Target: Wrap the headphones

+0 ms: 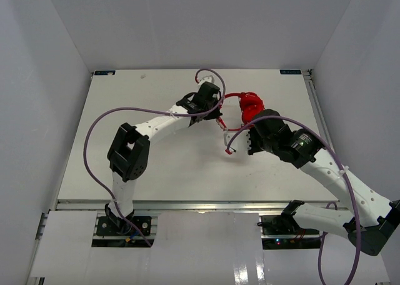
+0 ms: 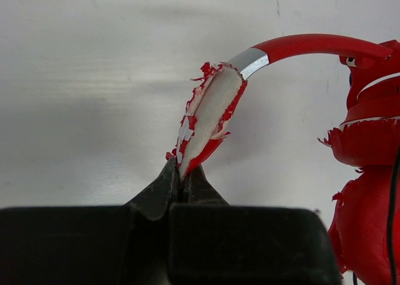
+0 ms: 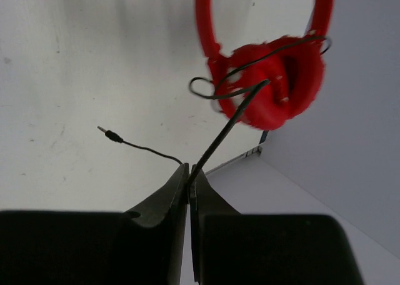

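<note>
The red headphones hang right of the table's middle. My left gripper is shut on the flaking whitish-padded middle of the headband; the red band arcs right to the ear cups. My right gripper sits just below the ear cups and is shut on the thin black cable. The cable runs up to the ear cups, with a loop beside them. Its plug end hangs free left of the jaws.
Thick purple robot cables loop over both arms. The left arm's elbow stands over the table's left half. Grey walls enclose the white table; the table's edge and a wall show in the right wrist view.
</note>
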`<state>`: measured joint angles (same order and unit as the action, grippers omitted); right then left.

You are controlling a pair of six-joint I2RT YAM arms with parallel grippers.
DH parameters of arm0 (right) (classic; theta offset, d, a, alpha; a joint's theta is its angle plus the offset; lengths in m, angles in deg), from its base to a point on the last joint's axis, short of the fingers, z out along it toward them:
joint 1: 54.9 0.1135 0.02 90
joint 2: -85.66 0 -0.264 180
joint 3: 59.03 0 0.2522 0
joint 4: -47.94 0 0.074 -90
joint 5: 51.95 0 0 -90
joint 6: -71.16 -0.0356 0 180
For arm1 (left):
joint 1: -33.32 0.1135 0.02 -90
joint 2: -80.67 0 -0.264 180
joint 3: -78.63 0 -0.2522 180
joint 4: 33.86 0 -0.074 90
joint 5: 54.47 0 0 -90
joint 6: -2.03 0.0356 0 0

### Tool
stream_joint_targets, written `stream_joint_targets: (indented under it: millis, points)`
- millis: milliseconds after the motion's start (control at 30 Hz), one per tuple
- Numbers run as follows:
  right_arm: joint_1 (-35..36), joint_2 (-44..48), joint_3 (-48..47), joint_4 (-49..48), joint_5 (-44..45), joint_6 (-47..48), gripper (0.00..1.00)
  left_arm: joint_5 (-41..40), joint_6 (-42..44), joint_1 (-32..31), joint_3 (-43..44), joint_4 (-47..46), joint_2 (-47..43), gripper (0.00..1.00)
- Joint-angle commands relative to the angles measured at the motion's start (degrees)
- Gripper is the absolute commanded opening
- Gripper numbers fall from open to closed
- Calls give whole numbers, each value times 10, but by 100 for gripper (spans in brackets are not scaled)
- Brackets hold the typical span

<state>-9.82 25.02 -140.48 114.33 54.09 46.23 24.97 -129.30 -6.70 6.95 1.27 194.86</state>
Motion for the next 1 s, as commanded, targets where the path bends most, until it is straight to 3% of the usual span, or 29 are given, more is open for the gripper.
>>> stream_joint_targets:
  millis: [0, 233, 567, 800, 967]
  points:
    - [4, -2, -32, -56, 65, 54, 8, 67, 23, -44, 10, -29, -27, 0]
    - [-1, 29, 38, -118, 107, 99, 8, 105, 65, -78, -77, -63, -88, 0]
    - [-18, 45, 64, -122, 115, 117, 12, 142, 143, -84, -185, -60, -183, 0]
    - [-54, 33, 40, -91, -24, 57, 17, 210, 175, -93, -229, -92, -241, 0]
    - [-124, 13, 1, -59, -129, 10, 17, 235, 170, -99, -246, -105, -275, 0]
